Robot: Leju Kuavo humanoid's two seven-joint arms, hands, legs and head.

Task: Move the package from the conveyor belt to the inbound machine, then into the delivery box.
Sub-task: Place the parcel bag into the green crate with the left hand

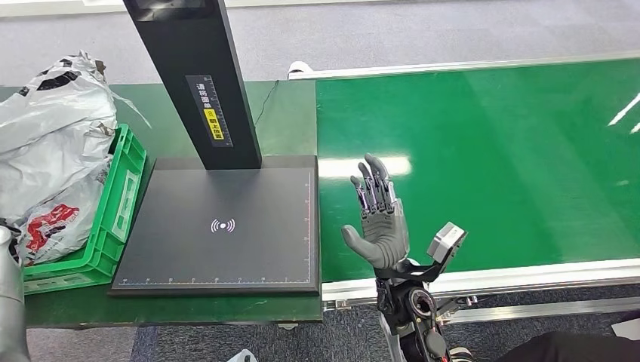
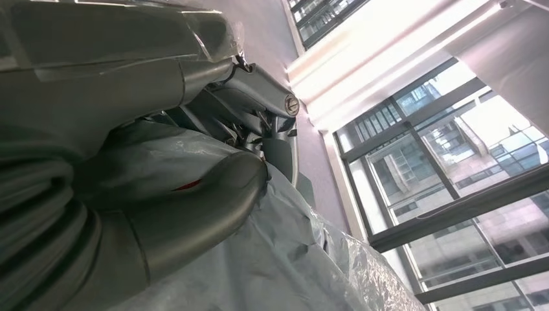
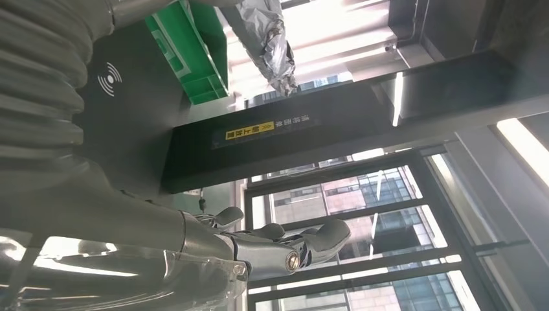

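Note:
My right hand stands open over the near edge of the green conveyor belt, palm toward the machine and nothing in it; the right wrist view shows its fingers stretched out. The inbound machine's black platform with its post lies bare to its left. In the left wrist view my left hand has a grey plastic package between thumb and fingers. Only the silver left arm shows at the head view's lower left edge, beside the green delivery box.
Several grey plastic packages are heaped in the green box and rise above its rim. A metal rail runs along the belt's near side. The machine's tall post stands at the back of the platform.

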